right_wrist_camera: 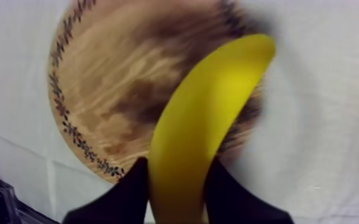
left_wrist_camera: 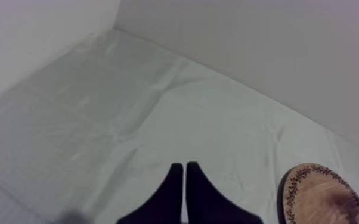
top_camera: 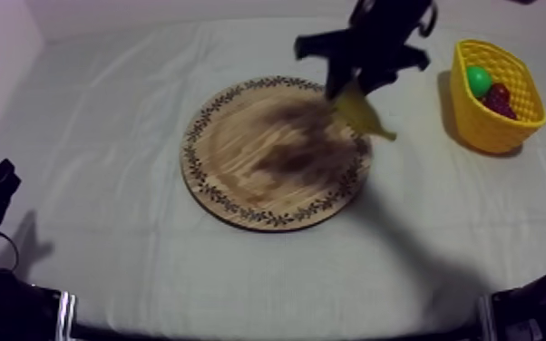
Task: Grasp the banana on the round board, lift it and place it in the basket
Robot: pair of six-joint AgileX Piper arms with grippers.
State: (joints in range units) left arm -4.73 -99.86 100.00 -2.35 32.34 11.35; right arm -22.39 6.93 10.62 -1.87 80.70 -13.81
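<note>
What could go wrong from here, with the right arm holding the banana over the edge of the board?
1. The right end effector grips the banana near one end, so the long free part could swing or slip out in transit.
2. The yellow basket already holds a green fruit and a small red fruit; the banana may land across them or catch the rim and tip out.
</note>
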